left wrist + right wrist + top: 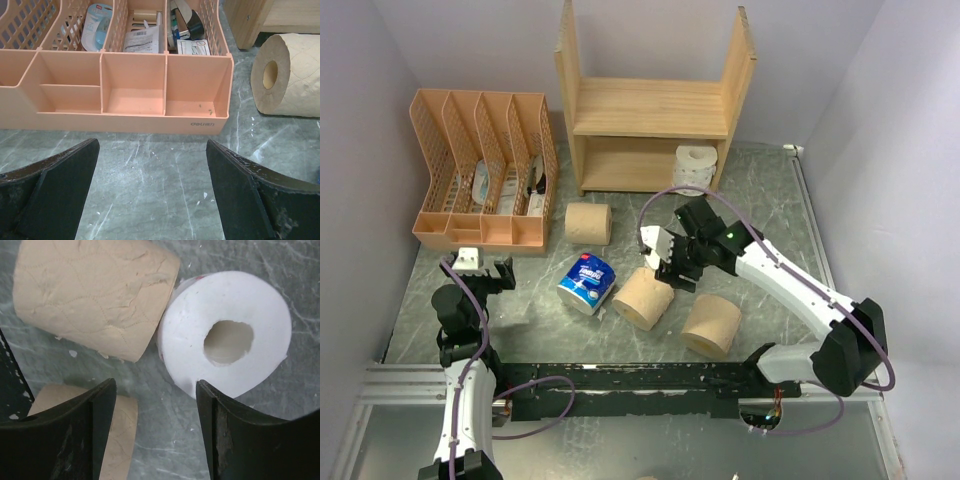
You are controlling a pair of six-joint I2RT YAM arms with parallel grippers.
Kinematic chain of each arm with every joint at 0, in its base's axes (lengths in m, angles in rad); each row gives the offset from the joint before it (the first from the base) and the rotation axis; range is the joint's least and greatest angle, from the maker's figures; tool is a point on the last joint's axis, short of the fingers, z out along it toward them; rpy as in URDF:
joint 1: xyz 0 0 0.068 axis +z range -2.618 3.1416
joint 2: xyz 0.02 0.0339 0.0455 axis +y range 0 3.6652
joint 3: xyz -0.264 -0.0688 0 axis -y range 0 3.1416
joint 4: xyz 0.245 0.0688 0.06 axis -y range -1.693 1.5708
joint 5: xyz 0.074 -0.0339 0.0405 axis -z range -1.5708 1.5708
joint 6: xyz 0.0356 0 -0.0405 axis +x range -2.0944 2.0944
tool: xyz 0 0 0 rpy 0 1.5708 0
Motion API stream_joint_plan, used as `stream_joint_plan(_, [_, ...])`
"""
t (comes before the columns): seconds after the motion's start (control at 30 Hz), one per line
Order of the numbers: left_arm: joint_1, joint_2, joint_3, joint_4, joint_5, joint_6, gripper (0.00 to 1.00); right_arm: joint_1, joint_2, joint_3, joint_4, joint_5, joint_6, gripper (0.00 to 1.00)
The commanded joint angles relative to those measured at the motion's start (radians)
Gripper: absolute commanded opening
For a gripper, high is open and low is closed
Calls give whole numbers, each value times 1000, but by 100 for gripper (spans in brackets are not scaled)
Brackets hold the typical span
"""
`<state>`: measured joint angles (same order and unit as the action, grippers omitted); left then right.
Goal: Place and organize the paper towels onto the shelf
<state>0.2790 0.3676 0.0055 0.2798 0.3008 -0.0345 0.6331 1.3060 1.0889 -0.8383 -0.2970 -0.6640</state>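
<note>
Shelf [650, 105], wood, two-tier; lower tier holds one white roll [695, 165] at right end; on table [770, 200]: far tan roll [589, 222], middle tan roll [644, 297], near tan roll [711, 325], blue-wrapped roll [587, 283]; second white roll [225, 335] on end just beyond right tool [156, 384], released, empty; left tool [152, 150] spread wide, empty, facing peach organizer [130, 100].

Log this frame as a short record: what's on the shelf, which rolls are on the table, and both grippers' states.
shelf: one white roll on the lower tier, right end
table: three tan rolls, blue-and-white roll, second white roll standing on end
left gripper: open, holding nothing, facing peach organizer
right gripper: open, holding nothing, over the second white roll and a tan roll
</note>
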Motion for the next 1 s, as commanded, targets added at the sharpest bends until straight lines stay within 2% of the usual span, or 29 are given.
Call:
stream_joint_plan(0.0, [12,-1,-74,18,29,2,100,26,-13,-36,50,122,-50,65])
stream_joint_plan(0.23, [13,-1,-73,18,28,2,100,58,22,-63,108,181,-59,66])
stream_joint_plan(0.37, [12,-1,-74,17,29,2,100,75,41,-52,117,224,-67,80])
stream_joint_plan(0.5, [12,-3,-73,16,29,2,100,85,57,-44,122,234,-67,86])
stream_joint_plan(0.53, [13,-3,-73,15,29,2,100,86,59,-44,129,235,-65,99])
stream_joint_plan(0.63, [13,-4,-74,16,30,2,100,92,70,-46,139,232,-63,100])
stream_joint_plan(0.77, [13,-3,-73,16,30,2,100,101,88,-35,144,230,-64,93])
stream_joint_plan(0.83, [13,-3,-75,16,29,2,100,105,100,-30,148,234,-67,86])
stream_joint_plan(0.9, [13,-4,-73,16,30,3,100,109,109,-29,152,239,-73,74])
stream_joint_plan(0.97, [12,-3,-74,16,30,2,100,118,119,-38,159,246,-83,54])
